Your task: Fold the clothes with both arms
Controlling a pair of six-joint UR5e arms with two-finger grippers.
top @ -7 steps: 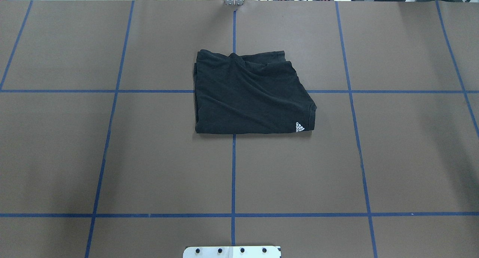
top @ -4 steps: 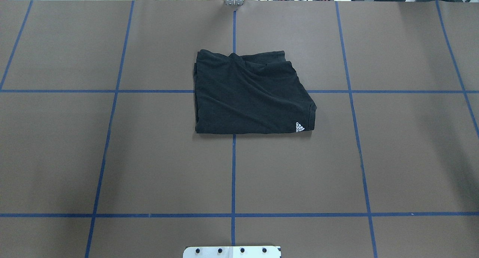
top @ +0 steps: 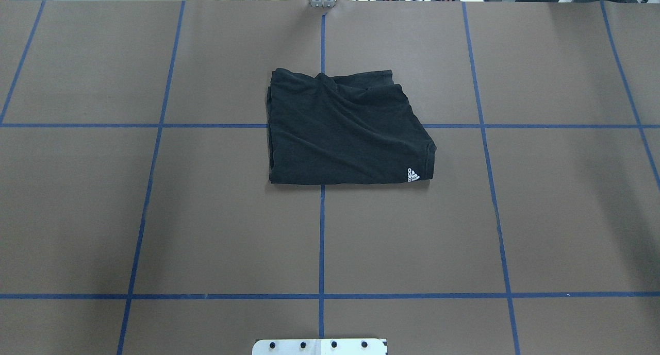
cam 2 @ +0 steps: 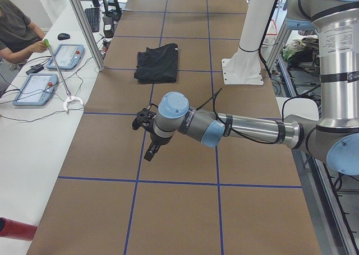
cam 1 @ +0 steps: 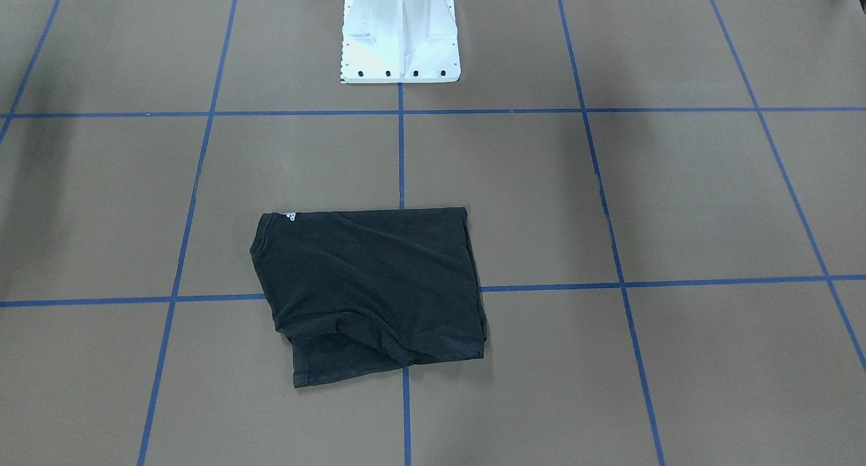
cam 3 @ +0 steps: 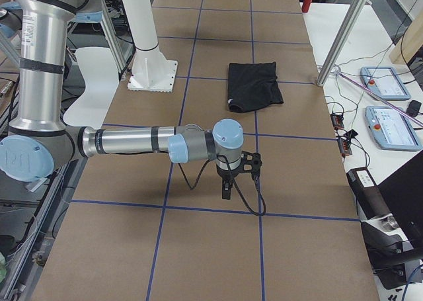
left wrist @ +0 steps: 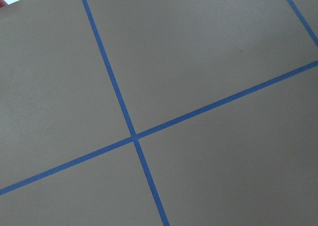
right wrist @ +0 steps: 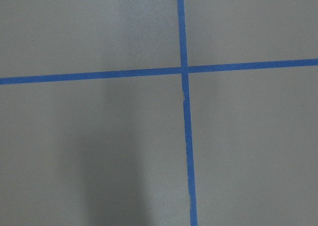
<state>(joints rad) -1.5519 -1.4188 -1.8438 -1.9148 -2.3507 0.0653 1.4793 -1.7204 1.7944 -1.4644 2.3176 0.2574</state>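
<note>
T-shirt (top: 345, 131) lies folded on counter (top: 154, 216), centre toward far edge, left end effector (cam 2: 151, 152) and right end effector (cam 3: 227, 188) well clear, opening cannot tell; risk: offset far-edge layers unfold if only top layer pinched.

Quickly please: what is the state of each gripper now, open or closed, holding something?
Left gripper: cannot tell if open or closed; it is apart from the T-shirt.
Right gripper: cannot tell; also apart from the T-shirt.
</note>
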